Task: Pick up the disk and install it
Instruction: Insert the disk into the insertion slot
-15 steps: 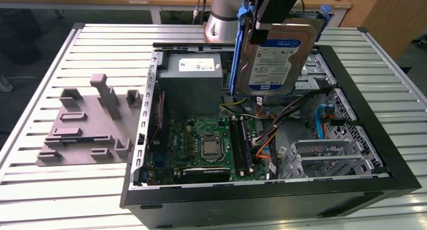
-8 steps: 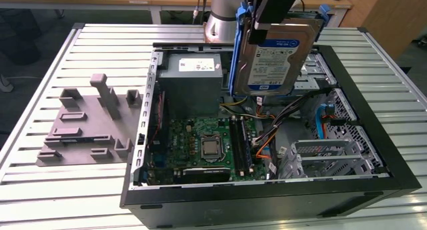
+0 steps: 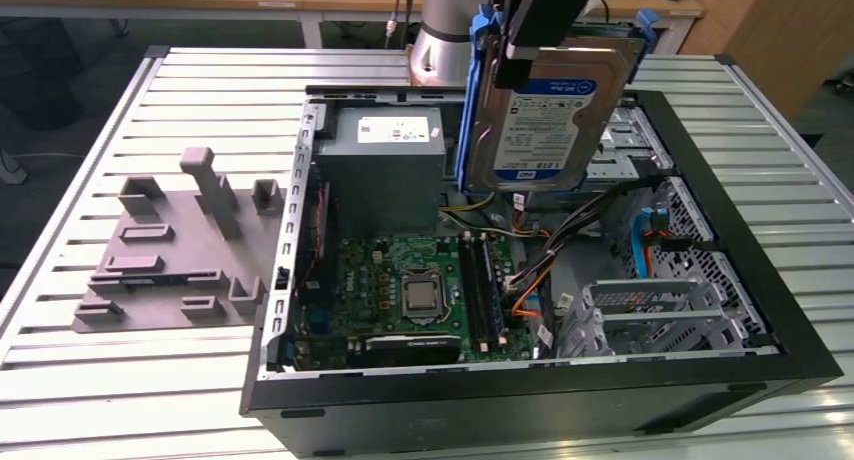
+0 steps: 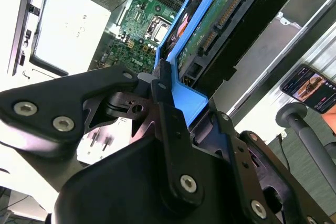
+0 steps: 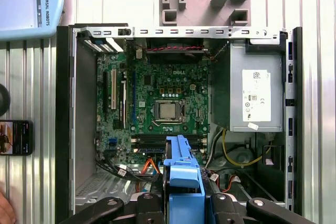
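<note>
Black matte gripper [image 4: 173,98], jaws clamped on the blue plastic carrier frame of the flat silver-metal disk [image 3: 547,115]. The disk hangs clear and nearly upright over the far edge of the open black computer case [image 3: 747,375]. Its glossy white-and-blue label faces the exterior view. Inside the case lie a green motherboard [image 3: 400,280] and a grey sheet-metal box [image 3: 387,175]. The case sits on a ribbed light-metal table [image 3: 80,380]. A grey moulded plastic fixture [image 3: 174,250] lies near the table's edge on the exterior view's left.
</note>
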`<state>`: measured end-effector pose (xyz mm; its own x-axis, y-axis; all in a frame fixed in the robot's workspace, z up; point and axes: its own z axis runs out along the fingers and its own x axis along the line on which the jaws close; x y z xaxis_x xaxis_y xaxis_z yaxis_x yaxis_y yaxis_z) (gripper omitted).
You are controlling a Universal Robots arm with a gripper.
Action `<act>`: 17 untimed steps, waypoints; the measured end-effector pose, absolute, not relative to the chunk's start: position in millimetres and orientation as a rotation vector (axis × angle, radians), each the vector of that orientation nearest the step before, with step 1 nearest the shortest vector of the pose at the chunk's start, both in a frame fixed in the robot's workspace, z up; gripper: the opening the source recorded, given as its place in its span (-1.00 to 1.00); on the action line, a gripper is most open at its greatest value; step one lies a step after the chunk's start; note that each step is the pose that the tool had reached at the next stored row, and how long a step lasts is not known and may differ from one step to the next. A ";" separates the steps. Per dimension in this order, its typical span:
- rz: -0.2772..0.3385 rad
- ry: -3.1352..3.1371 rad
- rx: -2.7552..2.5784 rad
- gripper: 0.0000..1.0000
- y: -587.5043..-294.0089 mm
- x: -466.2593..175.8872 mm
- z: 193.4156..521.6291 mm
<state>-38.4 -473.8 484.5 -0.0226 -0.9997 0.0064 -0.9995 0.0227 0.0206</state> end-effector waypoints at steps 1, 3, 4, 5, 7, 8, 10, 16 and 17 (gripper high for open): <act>-0.016 -2.233 2.183 -0.27 -473.8 -38.6 484.5; -0.016 -2.233 2.183 -0.27 -473.8 -39.0 484.5; -0.016 -2.233 2.183 -0.27 -473.8 -39.2 484.5; -0.016 -2.233 2.183 -0.27 -473.8 -39.4 484.5; -0.016 -2.233 2.183 -0.27 -473.8 -39.8 484.5; -0.016 -2.233 2.183 -0.27 -473.8 -40.0 484.5; -0.016 -2.233 2.183 -0.27 -473.8 -40.4 484.5; -0.016 -2.233 2.183 -0.27 -473.8 -41.6 484.5; -0.016 -2.233 2.183 -0.27 -473.8 -41.8 484.5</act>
<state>-41.8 -473.8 484.5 -0.0226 -0.9997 0.0064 -0.9995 0.0228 0.0206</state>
